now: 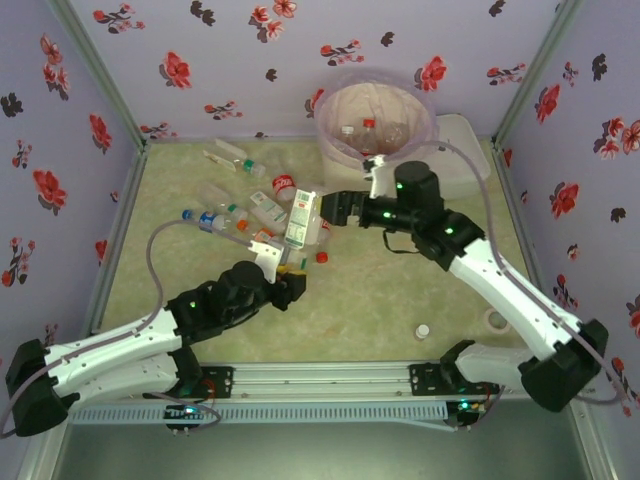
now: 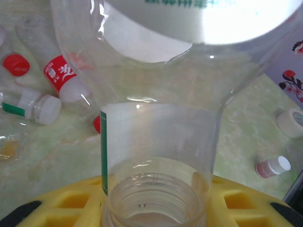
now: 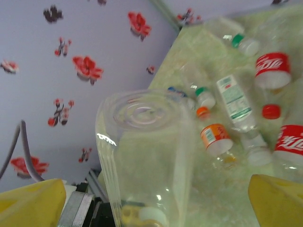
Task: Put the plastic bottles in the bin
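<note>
Left gripper (image 2: 156, 213) pinches the bottle (image 1: 301, 222) by its neck, body pointing away; right gripper (image 1: 331, 208), spread, flanks that body, the bin (image 1: 335, 140) just behind it.

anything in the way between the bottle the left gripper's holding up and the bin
Yes. The open right gripper sits close beside the bottle, and the right arm lies across the near rim of the bin, on the straight path between them.
</note>
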You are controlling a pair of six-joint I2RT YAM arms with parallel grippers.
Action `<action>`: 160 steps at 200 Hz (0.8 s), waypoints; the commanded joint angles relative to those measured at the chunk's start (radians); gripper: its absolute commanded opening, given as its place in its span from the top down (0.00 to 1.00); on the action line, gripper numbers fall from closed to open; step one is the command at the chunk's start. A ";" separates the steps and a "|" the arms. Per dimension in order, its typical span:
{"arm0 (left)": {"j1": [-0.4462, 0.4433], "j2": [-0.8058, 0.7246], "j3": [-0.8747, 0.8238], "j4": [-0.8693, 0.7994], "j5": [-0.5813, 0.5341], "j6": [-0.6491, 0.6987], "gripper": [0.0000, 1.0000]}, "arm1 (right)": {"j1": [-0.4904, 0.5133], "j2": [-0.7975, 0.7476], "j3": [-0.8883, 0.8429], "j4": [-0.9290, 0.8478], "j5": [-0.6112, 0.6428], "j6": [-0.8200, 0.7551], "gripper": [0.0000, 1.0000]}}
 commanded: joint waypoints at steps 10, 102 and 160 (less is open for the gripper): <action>0.008 0.007 -0.012 0.039 0.040 0.018 1.00 | 0.035 0.043 0.057 0.015 -0.030 -0.058 0.01; 0.007 0.024 0.041 -0.011 0.074 0.034 0.96 | 0.038 0.013 0.072 -0.010 0.062 -0.094 0.56; 0.008 -0.010 0.028 -0.026 0.009 0.012 0.00 | 0.036 0.006 0.335 -0.157 0.193 -0.301 0.62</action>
